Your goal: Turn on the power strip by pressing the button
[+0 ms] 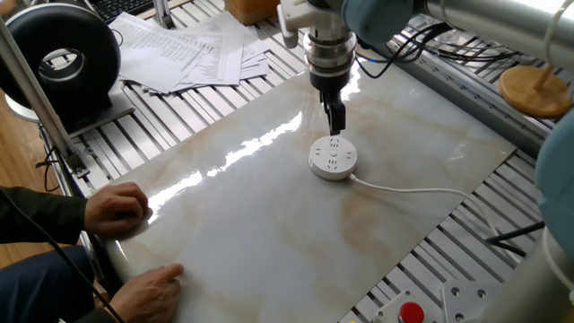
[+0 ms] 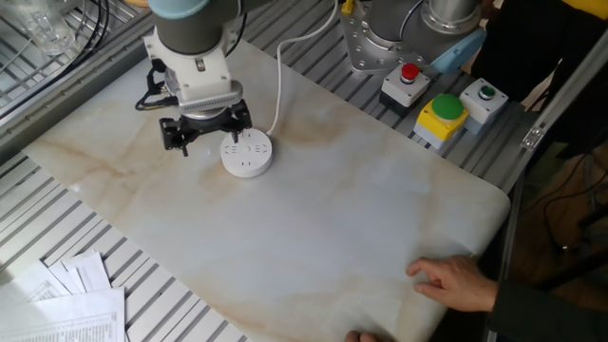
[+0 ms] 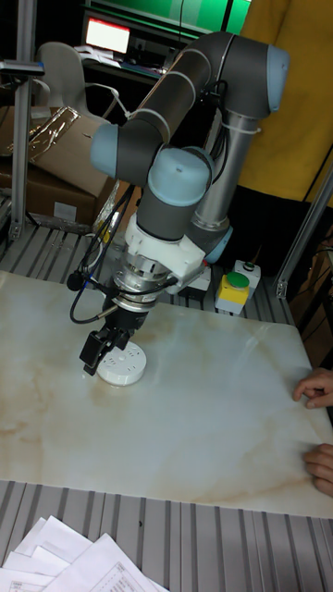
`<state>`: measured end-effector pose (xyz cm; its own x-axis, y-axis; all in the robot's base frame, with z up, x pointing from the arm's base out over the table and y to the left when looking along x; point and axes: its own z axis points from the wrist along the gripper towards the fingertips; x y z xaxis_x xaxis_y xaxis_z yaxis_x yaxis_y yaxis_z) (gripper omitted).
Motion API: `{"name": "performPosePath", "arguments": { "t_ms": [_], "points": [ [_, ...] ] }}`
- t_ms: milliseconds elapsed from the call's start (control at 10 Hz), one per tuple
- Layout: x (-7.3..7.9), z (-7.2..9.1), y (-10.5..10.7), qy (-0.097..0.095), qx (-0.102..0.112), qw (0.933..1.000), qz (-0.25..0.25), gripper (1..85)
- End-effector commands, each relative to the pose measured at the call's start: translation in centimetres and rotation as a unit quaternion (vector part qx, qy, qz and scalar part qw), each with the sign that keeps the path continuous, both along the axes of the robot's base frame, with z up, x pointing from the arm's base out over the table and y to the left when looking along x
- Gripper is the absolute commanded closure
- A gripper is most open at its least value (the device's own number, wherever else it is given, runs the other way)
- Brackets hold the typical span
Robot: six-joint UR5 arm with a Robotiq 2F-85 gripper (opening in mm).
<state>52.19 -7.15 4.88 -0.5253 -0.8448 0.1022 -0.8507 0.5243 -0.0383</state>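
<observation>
The power strip [image 1: 333, 159] is a small round white puck with grey slots on top, lying on the marble slab [image 1: 269, 233]. Its thin white cord [image 1: 413, 189] runs off to the right. I can make out the button on it. My gripper [image 1: 336, 131] points straight down, its black fingertips just over the puck's far edge. In the other fixed view the gripper [image 2: 203, 141] hangs at the left rim of the power strip [image 2: 246, 154]. The tall fixed view shows the gripper [image 3: 98, 352] low against the left side of the power strip [image 3: 125, 366]. One fixed view shows the fingertips wide apart.
A person's hands [image 1: 117, 208] rest on the slab's near corner. Papers [image 1: 184, 49] and a black round device [image 1: 61, 54] lie beyond the slab. Button boxes [image 2: 443, 114] stand by the robot base.
</observation>
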Motion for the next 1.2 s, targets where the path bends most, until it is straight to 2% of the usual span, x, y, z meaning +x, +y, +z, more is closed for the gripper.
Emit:
{"name": "performPosePath", "arguments": {
  "t_ms": [0,600,1100],
  "points": [
    [-0.3,-1.1,0.2,0.001,0.018,0.9998,-0.005,0.7],
    [-1.5,-2.7,0.7,0.004,0.024,0.9997,-0.007,0.7],
    [-1.4,-3.0,0.6,0.001,0.021,0.9998,-0.005,0.7]
  ]
}}
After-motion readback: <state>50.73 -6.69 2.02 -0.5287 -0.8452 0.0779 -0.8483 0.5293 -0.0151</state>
